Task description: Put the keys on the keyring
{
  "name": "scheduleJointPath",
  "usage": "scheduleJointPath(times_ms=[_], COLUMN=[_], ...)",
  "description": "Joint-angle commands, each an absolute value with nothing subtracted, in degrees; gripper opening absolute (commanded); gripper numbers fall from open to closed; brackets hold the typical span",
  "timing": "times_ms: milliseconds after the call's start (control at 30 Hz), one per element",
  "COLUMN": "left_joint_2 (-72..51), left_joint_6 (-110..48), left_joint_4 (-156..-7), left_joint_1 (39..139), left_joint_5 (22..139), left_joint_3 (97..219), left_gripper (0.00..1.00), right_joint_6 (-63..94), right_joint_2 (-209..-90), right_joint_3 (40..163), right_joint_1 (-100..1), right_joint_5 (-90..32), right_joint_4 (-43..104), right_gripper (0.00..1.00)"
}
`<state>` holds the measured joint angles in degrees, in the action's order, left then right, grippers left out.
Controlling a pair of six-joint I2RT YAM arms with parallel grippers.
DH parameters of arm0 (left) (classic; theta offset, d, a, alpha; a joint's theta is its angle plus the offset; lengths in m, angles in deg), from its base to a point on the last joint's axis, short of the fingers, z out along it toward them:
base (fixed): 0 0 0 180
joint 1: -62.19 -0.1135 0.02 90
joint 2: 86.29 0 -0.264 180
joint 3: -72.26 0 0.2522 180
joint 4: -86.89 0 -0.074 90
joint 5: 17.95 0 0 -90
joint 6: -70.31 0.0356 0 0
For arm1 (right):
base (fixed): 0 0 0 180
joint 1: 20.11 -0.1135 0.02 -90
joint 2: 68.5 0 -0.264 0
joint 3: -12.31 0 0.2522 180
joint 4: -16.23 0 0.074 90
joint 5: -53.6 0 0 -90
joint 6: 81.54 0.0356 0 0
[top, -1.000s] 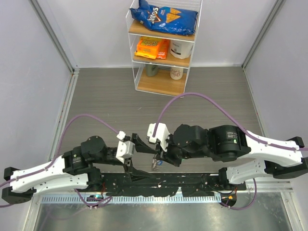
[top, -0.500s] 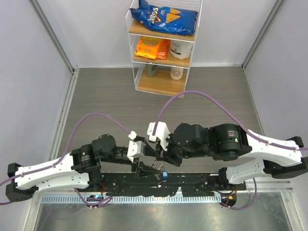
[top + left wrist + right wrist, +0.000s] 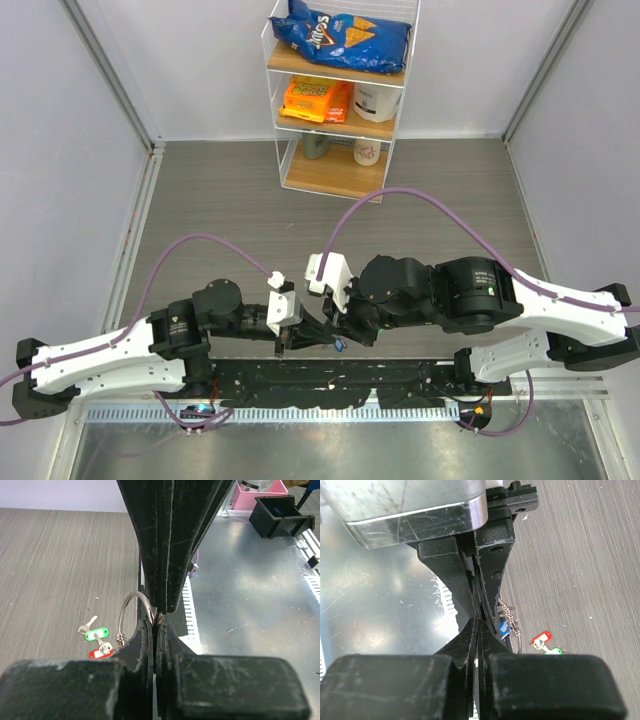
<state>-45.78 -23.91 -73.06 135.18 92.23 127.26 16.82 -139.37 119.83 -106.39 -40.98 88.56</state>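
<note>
The keyring [image 3: 131, 611] is a thin silver wire loop hanging between the two grippers, with its wire running into their tips. My left gripper [image 3: 156, 623] [image 3: 303, 337] is shut on that wire. My right gripper [image 3: 481, 619] [image 3: 328, 334] meets it tip to tip and is also shut on the ring. A blue key [image 3: 503, 628] [image 3: 342, 345] dangles by a small bead chain [image 3: 510, 615] just beside the jaws. The green key [image 3: 95, 633] [image 3: 554, 651] and the red key [image 3: 98, 653] [image 3: 541, 639] show together against the grey table below the ring. Whether they hang from it I cannot tell.
A white wire shelf rack [image 3: 340, 95] with a chip bag, orange packets and cups stands at the back centre. The black base rail [image 3: 330, 377] and a metal plate [image 3: 300, 450] run along the near edge. A pink bin [image 3: 260, 487] and a black box [image 3: 277, 512] sit beyond the plate.
My left gripper has swung right to the right gripper's tips and shut there. The blue key has shifted slightly under the right gripper, which stayed shut.
</note>
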Motion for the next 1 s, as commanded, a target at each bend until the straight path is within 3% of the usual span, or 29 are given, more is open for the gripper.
scheduleJointPath(times_ms=[0,167,233,433,600,767,967], left_joint_2=[-46.74,-47.88,-48.06,-49.29,-49.73,-50.52,-51.49], left_joint_6=[-23.9,-24.69,-24.96,-27.59,-30.66,-34.36,-37.87], left_joint_4=[-76.18,-77.94,-78.03,-79.0,-78.73,-77.42,-73.82], left_joint_1=[134.96,134.96,134.96,134.96,134.96,134.96,134.96], left_joint_5=[89.8,89.01,88.75,87.78,81.2,73.11,63.97], left_joint_3=[129.09,127.86,127.77,127.51,127.86,127.68,127.86], left_gripper=[0.0,0.0,0.0,0.0,0.0,0.0,0.0], right_joint_6=[17.69,18.57,19.01,21.28,25.17,18.75,17.87], right_joint_2=[-137.93,-135.91,-134.77,-128.9,-119.57,-116.57,-124.82], right_joint_3=[119.59,118.62,118.27,112.93,103.16,98.58,103.93], right_joint_1=[-106.68,-106.68,-106.68,-106.68,-105.98,-104.31,-100.97], right_joint_5=[-40.18,-41.66,-43.16,-51.33,-64.07,-59.79,-53.82], right_joint_4=[86.07,84.67,84.4,81.0,69.22,64.19,69.89], right_gripper=[0.06,0.08,0.24,0.36,0.65,0.71,0.73])
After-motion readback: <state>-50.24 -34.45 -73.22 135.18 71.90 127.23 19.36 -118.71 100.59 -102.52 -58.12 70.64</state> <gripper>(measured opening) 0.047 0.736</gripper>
